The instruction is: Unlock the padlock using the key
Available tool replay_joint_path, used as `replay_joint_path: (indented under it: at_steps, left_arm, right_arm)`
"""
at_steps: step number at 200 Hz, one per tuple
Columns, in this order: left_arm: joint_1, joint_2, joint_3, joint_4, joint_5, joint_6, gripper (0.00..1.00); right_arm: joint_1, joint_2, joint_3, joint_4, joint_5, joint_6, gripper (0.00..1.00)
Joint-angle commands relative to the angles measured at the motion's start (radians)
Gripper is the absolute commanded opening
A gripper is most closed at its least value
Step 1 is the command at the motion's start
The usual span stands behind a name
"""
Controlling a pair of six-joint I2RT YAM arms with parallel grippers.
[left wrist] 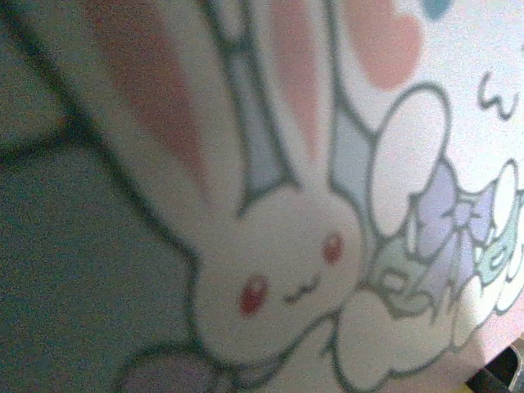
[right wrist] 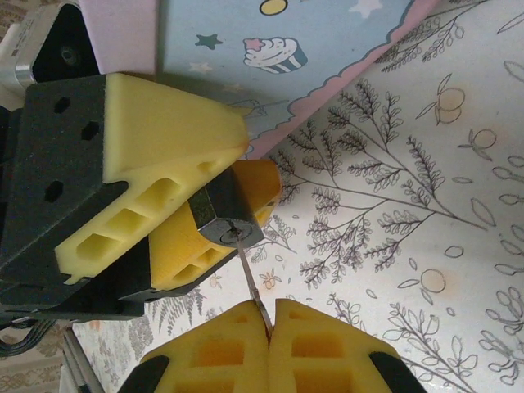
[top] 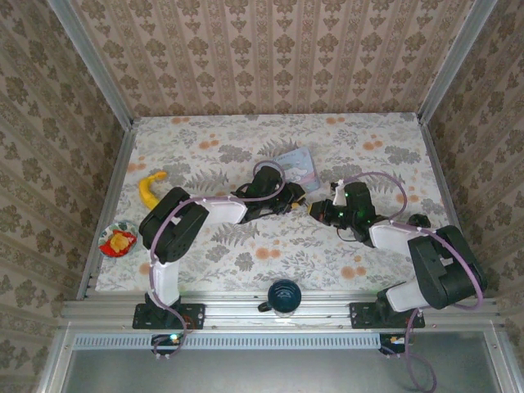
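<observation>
Facing tip to tip, left jaws clamp padlock (right wrist: pixel 228 217), right jaws pinch key (right wrist: pixel 252 285).

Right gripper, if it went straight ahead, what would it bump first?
Probably the padlock: the key pinched in the right gripper points right at its keyhole, and the left gripper holds it there.

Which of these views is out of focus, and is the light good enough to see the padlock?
Left wrist view: the tin is too near, so its rabbit print is blurred and grainy, darker at the left. Right wrist view: sharp and evenly lit on the padlock and key, no glare. Top view: clear, soft light, but the padlock is too small to make out.
</observation>
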Motion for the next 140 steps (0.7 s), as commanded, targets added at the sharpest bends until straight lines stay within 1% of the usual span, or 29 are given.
replay_joint_path:
  at_steps: [1,32,56,78,97,121,140]
  left_arm:
    - [-0.035,-0.002,-0.049,-0.181,0.151,-0.091,0.0]
    - [-0.044,-0.008,-0.038,-0.242,0.171,-0.088,0.0]
    - [-0.043,-0.016,0.0,-0.318,0.172,-0.057,0.0]
    - [-0.045,-0.016,0.042,-0.383,0.171,-0.026,0.0]
    - [-0.045,-0.016,0.059,-0.408,0.169,-0.022,0.0]
    - [-0.047,-0.019,0.07,-0.44,0.159,-0.016,0.0]
    - [-0.047,-0.019,0.079,-0.463,0.144,-0.011,0.0]
  right_arm:
    - [0.014,-0.01,-0.016,0.032,0.106,0.037,0.0]
    - [0.041,-0.017,-0.008,0.025,0.113,-0.004,0.0]
    - [0.053,-0.029,0.003,-0.03,0.158,-0.048,0.0]
    - [0.053,-0.029,0.003,-0.039,0.182,-0.044,0.0]
    - [0.051,-0.023,0.022,-0.056,0.185,-0.022,0.0]
    - [0.045,0.033,0.036,-0.005,0.13,0.012,0.0]
    - [0.045,0.064,0.025,0.065,0.121,0.043,0.0]
